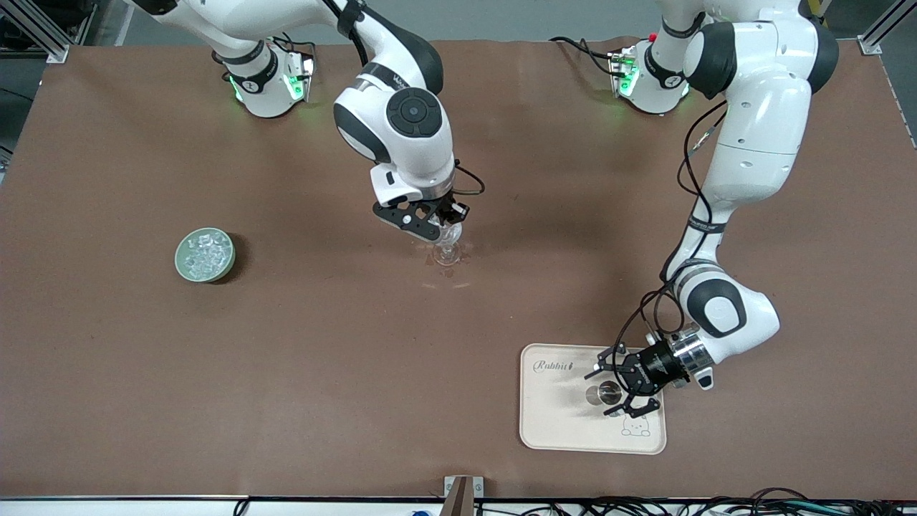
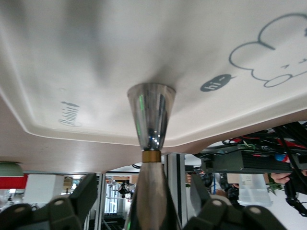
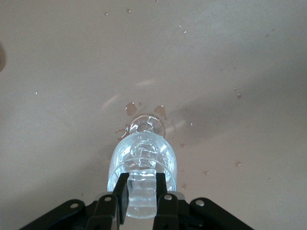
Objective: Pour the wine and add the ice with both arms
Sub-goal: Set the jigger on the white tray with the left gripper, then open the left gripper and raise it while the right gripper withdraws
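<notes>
Front view, I am counting: one bowl (image 1: 205, 255) of ice (image 1: 206, 251), one stemmed glass (image 1: 447, 247), one tray (image 1: 559, 423); right gripper (image 1: 445, 223) is pinching ice over the glass, left gripper (image 1: 622, 383) is spreading wide around one metal pourer (image 1: 610, 393).

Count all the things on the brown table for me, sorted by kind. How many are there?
Round green bowl of clear ice cubes: 1
Clear stemmed glass, under the right pincer: 1
Cream rectangular tray: 1
Shiny steel double-cone jigger on the tray, between the left pincer's fingers: 1
Total: 4
</notes>
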